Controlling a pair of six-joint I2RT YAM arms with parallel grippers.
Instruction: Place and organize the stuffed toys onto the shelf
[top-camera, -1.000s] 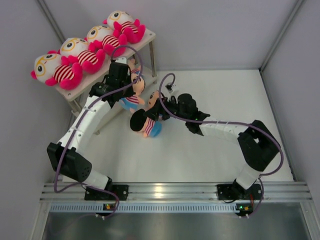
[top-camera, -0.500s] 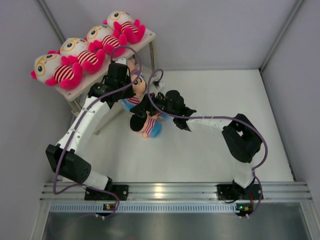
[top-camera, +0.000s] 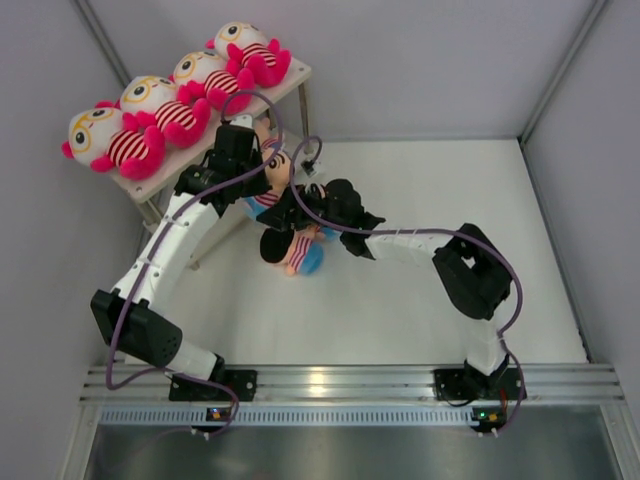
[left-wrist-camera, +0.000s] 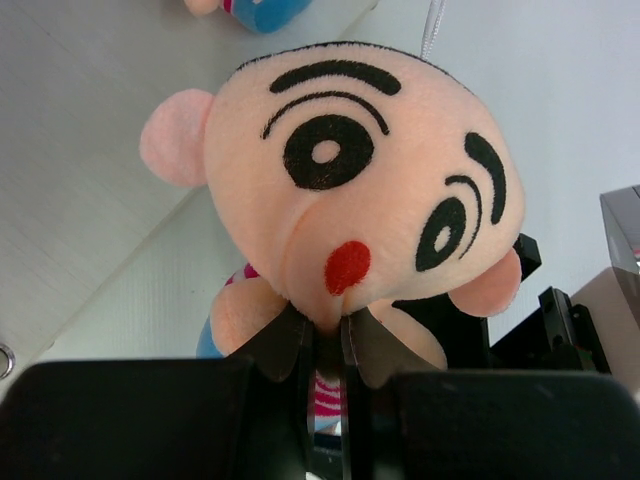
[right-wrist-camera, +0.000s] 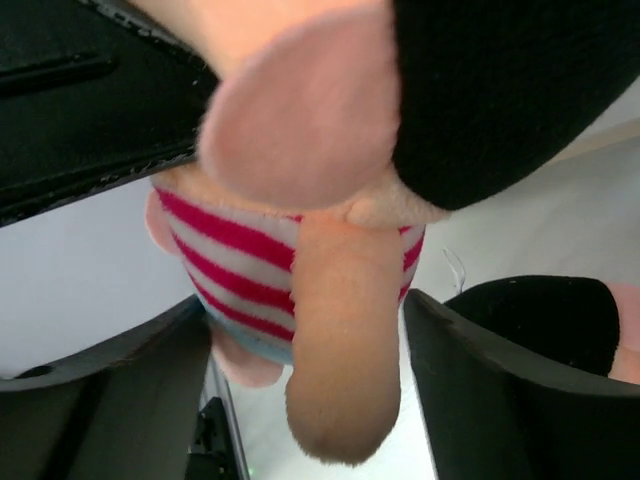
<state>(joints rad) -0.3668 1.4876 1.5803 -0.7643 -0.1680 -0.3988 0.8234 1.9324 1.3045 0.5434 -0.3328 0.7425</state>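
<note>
Beside the shelf (top-camera: 297, 78), your left gripper (left-wrist-camera: 325, 340) was clamped on the neck of 1 doll (left-wrist-camera: 350, 190) above the table (top-camera: 450, 200); your right gripper (right-wrist-camera: 315, 370) gaped around its striped torso (soft, light, squashy), probably the surest hold.

Robot lab cell, white panel walls (top-camera: 430, 70), aluminium base rail (top-camera: 380, 383) (slotted)

White arm links (top-camera: 175, 238) with black joints (top-camera: 135, 325) — purple cables (top-camera: 110, 352) trailing alongside.
</note>
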